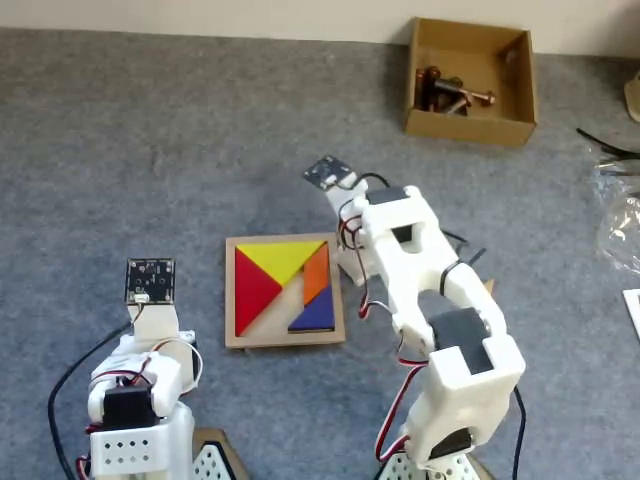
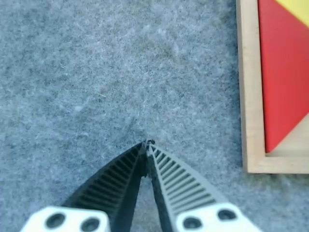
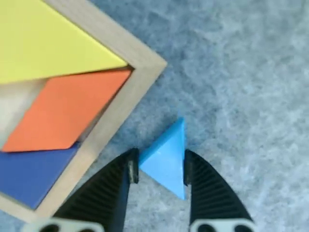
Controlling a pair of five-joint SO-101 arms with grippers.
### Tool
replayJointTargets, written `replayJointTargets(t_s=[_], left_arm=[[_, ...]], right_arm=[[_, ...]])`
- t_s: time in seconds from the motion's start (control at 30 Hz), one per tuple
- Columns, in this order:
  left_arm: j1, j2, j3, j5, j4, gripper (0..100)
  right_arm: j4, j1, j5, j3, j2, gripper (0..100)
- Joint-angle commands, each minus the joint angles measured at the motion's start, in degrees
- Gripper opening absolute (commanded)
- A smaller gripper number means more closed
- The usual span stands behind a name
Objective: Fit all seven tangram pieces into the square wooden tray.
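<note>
The square wooden tray [image 1: 285, 341] lies mid-table and holds a yellow triangle [image 1: 280, 260], a red triangle [image 1: 252, 290], an orange parallelogram [image 1: 317, 274] and a dark blue piece [image 1: 315, 315]. Bare wood shows in its middle. My right gripper [image 3: 159, 166] is just outside the tray's corner [image 3: 130, 96], shut on a small light blue triangle [image 3: 166, 157] whose edges touch both fingers. My left gripper [image 2: 147, 143] is shut with nothing in it, over the carpet beside the tray's rim [image 2: 248, 96], near the red triangle [image 2: 285, 72].
A cardboard box [image 1: 470, 70] with metal parts stands at the back right. Clear plastic wrapping [image 1: 620, 235] and cables lie at the right edge. The right arm [image 1: 420, 270] stretches along the tray's right side. Grey carpet covers the table.
</note>
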Motion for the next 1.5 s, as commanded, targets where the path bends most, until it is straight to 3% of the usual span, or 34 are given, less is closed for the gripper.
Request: replayJointTargets(t_s=[0.0,0.3,0.5,0.8,1.03,1.23,1.47], left_arm=[[-0.48,0.40,1.19,0.09,0.44,0],[-0.48,0.40,1.19,0.09,0.44,0],[-0.48,0.40,1.19,0.09,0.44,0],[-0.48,0.40,1.19,0.09,0.44,0],[-0.48,0.40,1.19,0.09,0.44,0],[-0.48,0.40,1.19,0.09,0.44,0],[-0.48,0.40,1.19,0.09,0.44,0]], right_arm=[[4.62,-0.84,-3.69,-2.59,-0.92,8.4],[6.81,-0.84,-6.59,-2.68,-0.92,6.7],[6.81,-0.84,-13.98,-3.65,-4.62,1.0],[8.92,-1.19,-14.51,-3.38,-11.91,1.0],[19.03,-6.81,-15.30,-3.56,-15.78,1.0],[19.82,-12.88,-31.82,-3.65,-16.75,1.0],[19.65,-18.95,-33.14,-3.65,-16.75,1.0]])
